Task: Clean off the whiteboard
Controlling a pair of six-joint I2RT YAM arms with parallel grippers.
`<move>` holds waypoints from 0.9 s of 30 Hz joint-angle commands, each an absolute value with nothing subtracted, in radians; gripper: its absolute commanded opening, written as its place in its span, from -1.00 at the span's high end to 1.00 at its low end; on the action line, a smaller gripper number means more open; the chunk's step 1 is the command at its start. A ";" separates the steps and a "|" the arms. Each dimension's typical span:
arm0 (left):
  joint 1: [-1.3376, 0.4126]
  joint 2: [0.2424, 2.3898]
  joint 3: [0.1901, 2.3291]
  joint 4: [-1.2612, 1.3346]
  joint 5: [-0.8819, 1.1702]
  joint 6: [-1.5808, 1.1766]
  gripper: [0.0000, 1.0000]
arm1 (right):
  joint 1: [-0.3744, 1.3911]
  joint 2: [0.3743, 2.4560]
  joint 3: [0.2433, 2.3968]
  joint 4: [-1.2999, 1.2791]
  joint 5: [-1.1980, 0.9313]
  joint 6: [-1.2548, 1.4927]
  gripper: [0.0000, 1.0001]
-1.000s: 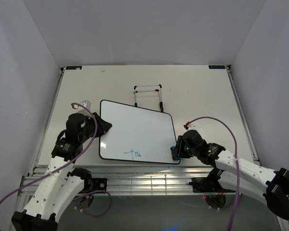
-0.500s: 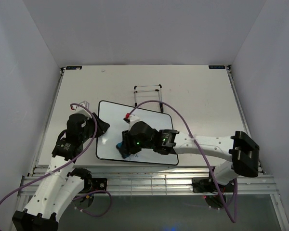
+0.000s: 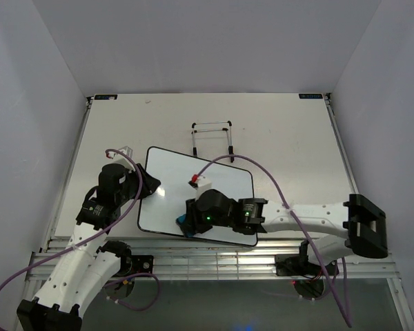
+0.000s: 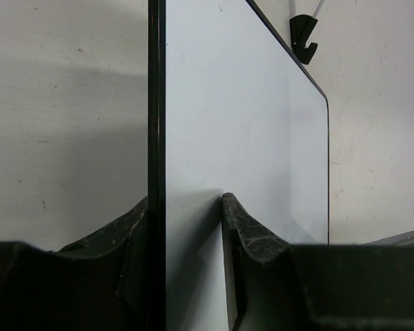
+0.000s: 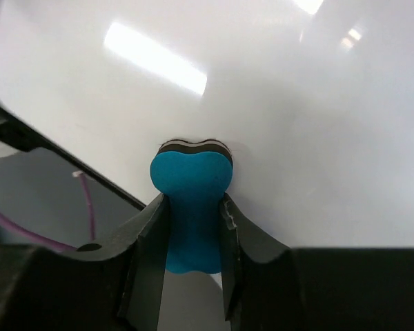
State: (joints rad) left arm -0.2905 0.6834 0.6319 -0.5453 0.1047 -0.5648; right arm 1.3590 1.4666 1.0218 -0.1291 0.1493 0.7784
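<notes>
Top external: whiteboard [image 3: 221, 183] held tilted, left side raised off table [image 3: 297, 138]. Left gripper [image 3: 150, 186] clamped on board's left rim. Right gripper [image 3: 187, 225] pinches blue eraser [image 5: 191, 196], pressed on board just inside near-left edge; wide white surface beyond it. Wire stand [image 3: 212, 136] just past far edge.

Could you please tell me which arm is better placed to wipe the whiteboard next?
Right: the right tool holds the blue eraser against the whiteboard. The left tool is clamped on the board's left edge, seemingly steadying it.
</notes>
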 commanded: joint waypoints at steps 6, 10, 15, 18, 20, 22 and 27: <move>-0.302 0.658 0.660 -0.485 0.034 -0.443 1.00 | 1.302 1.207 0.566 -0.471 0.330 0.951 0.85; -0.304 0.663 0.660 -0.485 0.035 -0.443 1.00 | 1.301 1.193 0.581 -0.416 0.315 0.921 0.84; -0.304 0.667 0.661 -0.485 0.035 -0.443 1.00 | 1.340 1.379 0.873 -0.293 0.201 0.772 0.84; -0.304 0.666 0.660 -0.486 0.032 -0.443 1.00 | 1.416 1.526 1.103 -0.288 0.190 0.717 0.84; -0.304 0.667 0.658 -0.485 0.032 -0.443 1.00 | 1.459 1.621 1.201 -0.290 0.178 0.697 0.84; -0.304 0.670 0.660 -0.486 0.031 -0.443 1.00 | 1.477 1.699 1.308 -0.281 0.166 0.677 0.84; -0.304 0.666 0.660 -0.486 0.026 -0.443 1.00 | 1.496 1.793 1.414 -0.291 0.141 0.670 0.85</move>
State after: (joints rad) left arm -0.2836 0.6785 0.6323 -0.5388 0.0742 -0.5270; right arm 1.4708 1.7039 1.4033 -0.3107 0.2298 0.6815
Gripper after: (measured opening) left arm 0.463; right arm 0.360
